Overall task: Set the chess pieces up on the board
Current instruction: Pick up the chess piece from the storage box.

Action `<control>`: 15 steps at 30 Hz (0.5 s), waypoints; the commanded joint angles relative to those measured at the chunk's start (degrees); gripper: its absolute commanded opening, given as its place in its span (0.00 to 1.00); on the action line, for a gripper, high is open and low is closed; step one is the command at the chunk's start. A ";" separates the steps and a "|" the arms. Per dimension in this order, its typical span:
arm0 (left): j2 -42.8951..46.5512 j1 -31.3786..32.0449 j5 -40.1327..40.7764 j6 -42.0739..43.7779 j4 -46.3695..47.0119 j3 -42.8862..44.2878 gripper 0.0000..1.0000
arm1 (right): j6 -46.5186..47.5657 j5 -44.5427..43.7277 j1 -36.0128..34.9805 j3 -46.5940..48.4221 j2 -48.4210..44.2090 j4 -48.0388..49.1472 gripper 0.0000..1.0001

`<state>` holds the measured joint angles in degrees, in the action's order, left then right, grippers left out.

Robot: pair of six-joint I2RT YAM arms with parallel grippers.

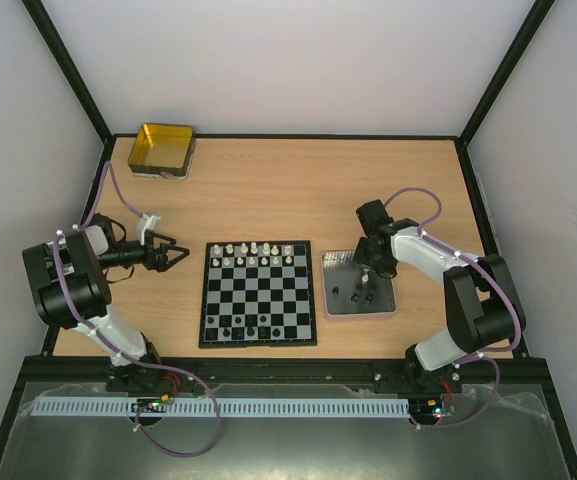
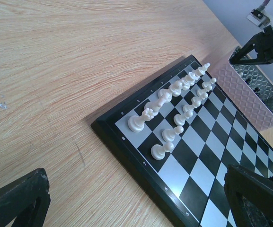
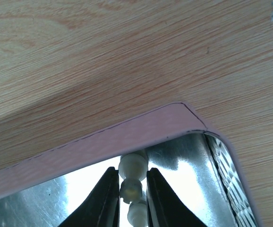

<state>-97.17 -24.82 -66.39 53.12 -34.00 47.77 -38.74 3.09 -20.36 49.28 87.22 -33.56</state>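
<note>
Right wrist: right end effector (image 3: 130,176) pinches a white chess piece (image 3: 133,164) inside the tray (image 3: 127,137). The left end effector (image 1: 176,254) gapes wide beside the board (image 1: 259,295).

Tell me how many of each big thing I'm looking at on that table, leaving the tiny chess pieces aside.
Robot arms: 2 (left arm, right arm)
Chessboard: 1
Silver tray: 1
Gold tin: 1
Total: 5
</note>
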 commanded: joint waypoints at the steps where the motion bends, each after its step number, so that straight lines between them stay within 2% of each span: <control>1: -0.37 -0.24 -1.28 1.17 -1.23 0.66 0.99 | 0.58 -1.73 0.23 1.05 -0.36 -1.08 0.15; 6: -0.49 -0.26 -1.22 1.37 -1.49 0.79 0.99 | 0.86 -2.36 0.21 1.81 -1.53 -2.55 0.11; 15: -0.55 -0.23 -1.25 1.47 -1.59 0.79 1.00 | 2.02 -3.59 -1.26 6.21 -3.60 -7.63 0.11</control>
<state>-97.17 -24.82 -66.39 53.36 -34.22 47.79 -37.52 1.50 -20.38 51.99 86.11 -36.77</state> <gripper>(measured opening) 0.995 0.107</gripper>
